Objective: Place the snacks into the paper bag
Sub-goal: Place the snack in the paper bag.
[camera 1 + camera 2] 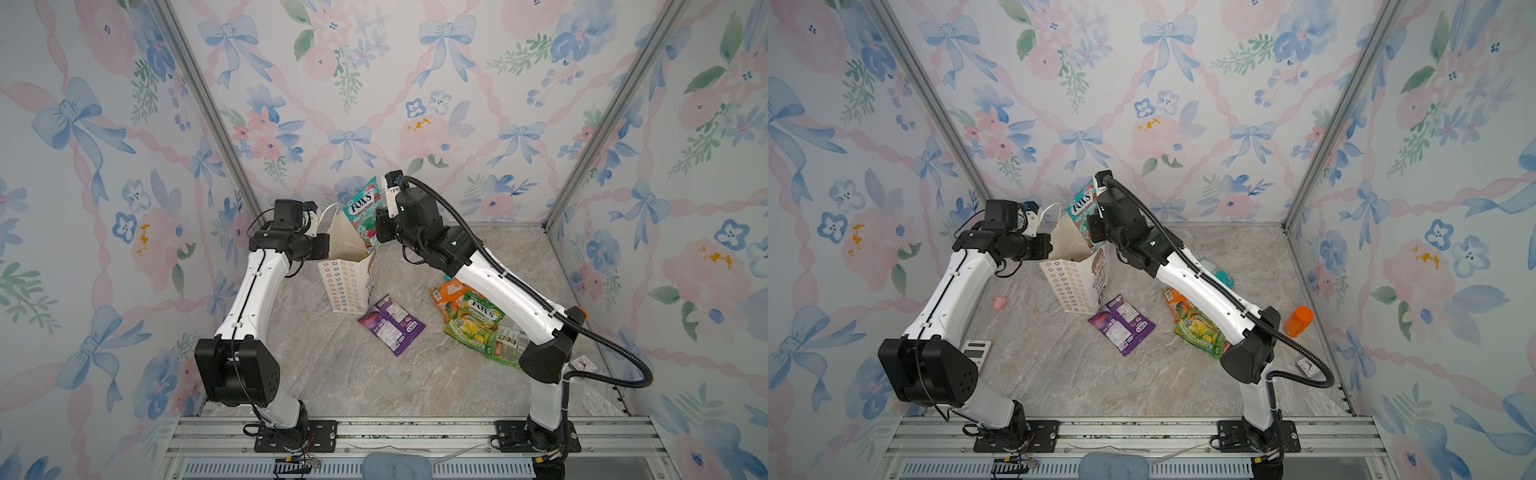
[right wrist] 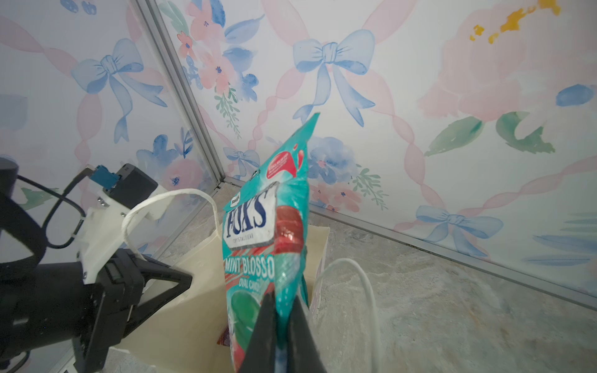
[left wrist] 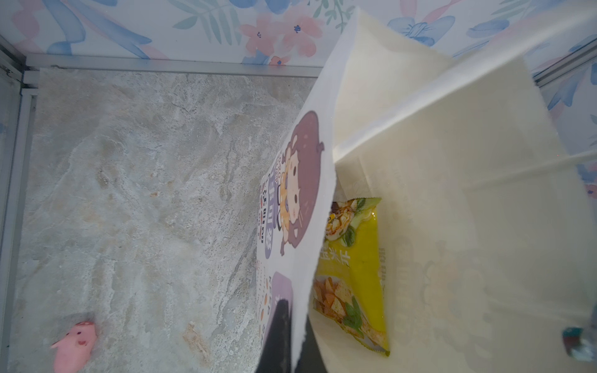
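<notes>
Action at the back of the grey marble-patterned worktop (image 1: 374,382): the upright cream-white paper bag (image 1: 347,286) with white cord handles stands open-mouthed between the two arms. The left gripper (image 3: 295,329) is on it, fingers (image 3: 279,323) clamped on the wall printed with a cartoon girl, one outside and one inside, and the mouth gapes wide.

Over on the other side, the right gripper (image 2: 283,295) has its fingers (image 2: 265,323) pinched on the lower part of a glossy teal FOX'S mint pouch (image 2: 258,226). That pouch stands upright right over the bag's mouth, top corner pointing up. Whether its bottom edge is past the rim, I can't tell.

Down inside the bag lies a yellow snack pouch (image 3: 358,274), next to the printed wall. Out on the worktop, a purple pouch (image 1: 390,324) lies flat just beside the bag's foot. Further right, an orange pouch (image 1: 446,297) and a green FOX'S pouch (image 1: 478,328) overlap under the right arm.

An orange cylindrical bottle (image 1: 1299,322) stands near the worktop's right edge, and a small pink pig toy (image 3: 76,342) sits on the left.
</notes>
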Motion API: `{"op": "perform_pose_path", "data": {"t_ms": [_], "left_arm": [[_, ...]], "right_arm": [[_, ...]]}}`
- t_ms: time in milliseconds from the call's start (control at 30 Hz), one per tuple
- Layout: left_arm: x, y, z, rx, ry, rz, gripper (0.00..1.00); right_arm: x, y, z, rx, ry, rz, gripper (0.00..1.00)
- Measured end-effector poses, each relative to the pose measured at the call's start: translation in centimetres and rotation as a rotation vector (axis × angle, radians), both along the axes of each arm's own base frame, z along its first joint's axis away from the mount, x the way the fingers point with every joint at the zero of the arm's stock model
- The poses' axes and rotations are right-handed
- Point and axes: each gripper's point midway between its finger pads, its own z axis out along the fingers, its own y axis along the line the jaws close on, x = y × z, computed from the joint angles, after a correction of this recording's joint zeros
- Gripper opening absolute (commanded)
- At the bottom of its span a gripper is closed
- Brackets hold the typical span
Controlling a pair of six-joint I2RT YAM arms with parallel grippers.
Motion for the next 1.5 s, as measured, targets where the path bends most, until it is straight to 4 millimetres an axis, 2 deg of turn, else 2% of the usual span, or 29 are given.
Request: {"op": "perform_pose_path", "data": {"t_ms": [133,367,767,1067,1500], "left_arm": [[0.0,-0.2,0.0,-0.003,-0.001,-0.005,0.0],[0.2,-0.2,0.1,-0.007,-0.008,0.0,0.0],[-0.7,-0.2,1.7,-0.036,-0.056,0.027,0.0],[-0.4,-0.5,2.2,-0.07,-0.077,0.037,0.0],[-0.4,-1.5,2.3,-0.091,-0.08,0.024,0.0]], "right_arm": [[0.0,0.8,-0.9,-0.02,0.013,0.009,0.0],[0.3,0.9,-3.0,-0.071,0.049,-0.002,0.0],[0.5,0.2,-3.8,-0.083,0.079,-0.026,0.0],[0.9,-0.1,-4.2,-0.051,0.117,-0.027,0.0],[1.2,1.3,-6.3,0.034,0.224,0.03,0.0]]}}
